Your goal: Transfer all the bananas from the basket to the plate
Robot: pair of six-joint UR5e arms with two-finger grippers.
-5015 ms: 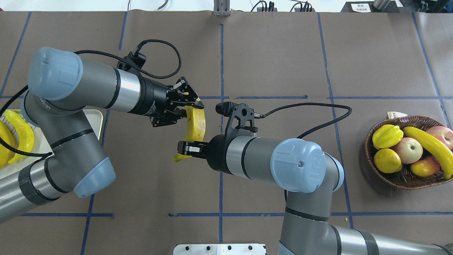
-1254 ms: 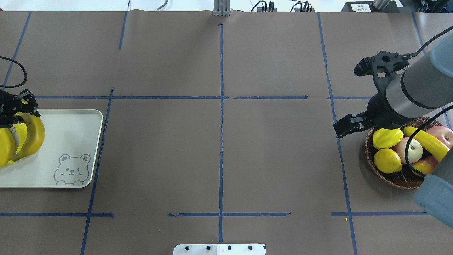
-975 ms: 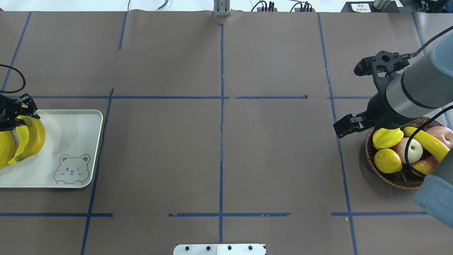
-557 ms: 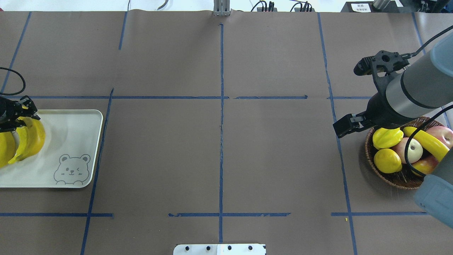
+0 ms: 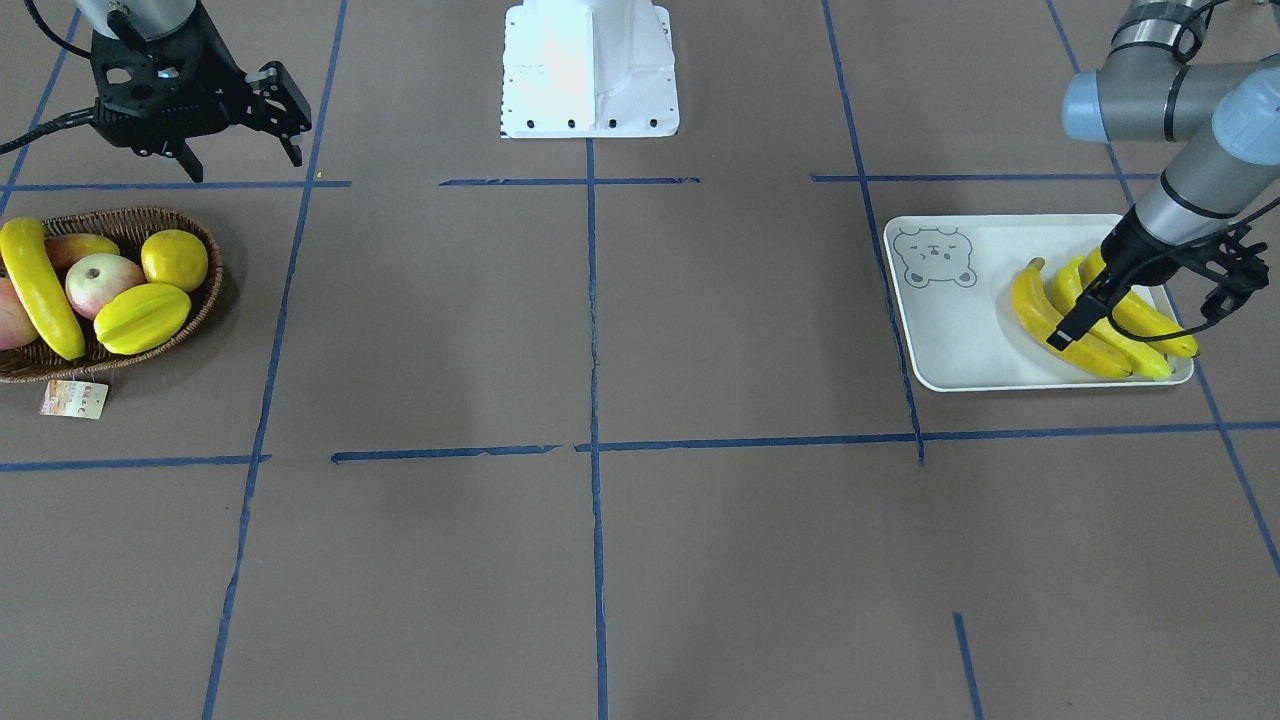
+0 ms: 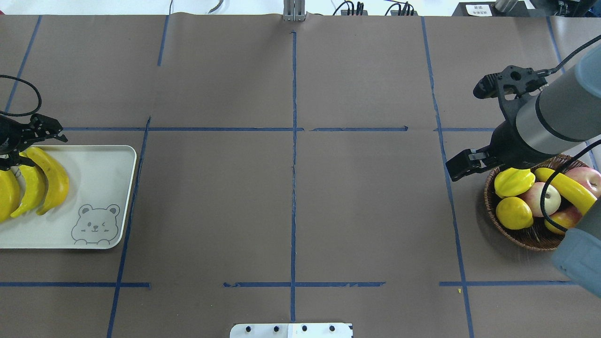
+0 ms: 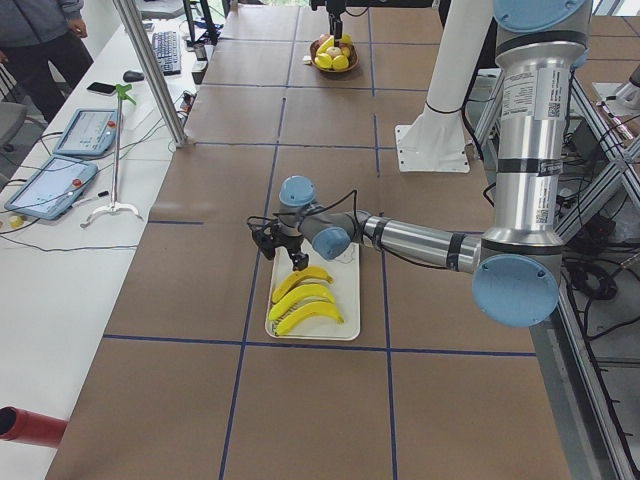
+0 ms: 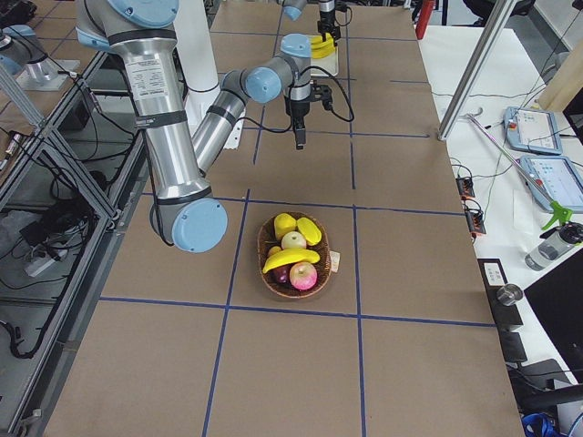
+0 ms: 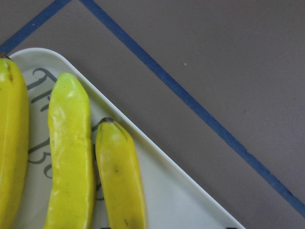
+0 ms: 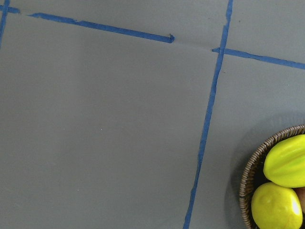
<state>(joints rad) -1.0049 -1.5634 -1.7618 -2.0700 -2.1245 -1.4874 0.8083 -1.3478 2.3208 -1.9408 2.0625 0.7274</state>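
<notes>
Your left gripper [image 5: 1137, 322] hangs wide open, gripping nothing, over three bananas [image 5: 1030, 305] on the plate [image 5: 950, 335]. Your right gripper [image 5: 246, 166] is spread and empty near the basket [image 5: 205, 295]. Overhead, its arm hides the fourth banana's [image 5: 40, 290] end.

Glossy, smooth bananas [image 6: 54, 180], plastic-looking, lie on a plate [image 6: 101, 178] with a smooth, pale, matt finish. At three o'clock the basket [image 6: 521, 234] is rough dark woven wicker with a paper tag [image 5: 75, 398]. Matt brown paper covers the table [image 6: 291, 188].
</notes>
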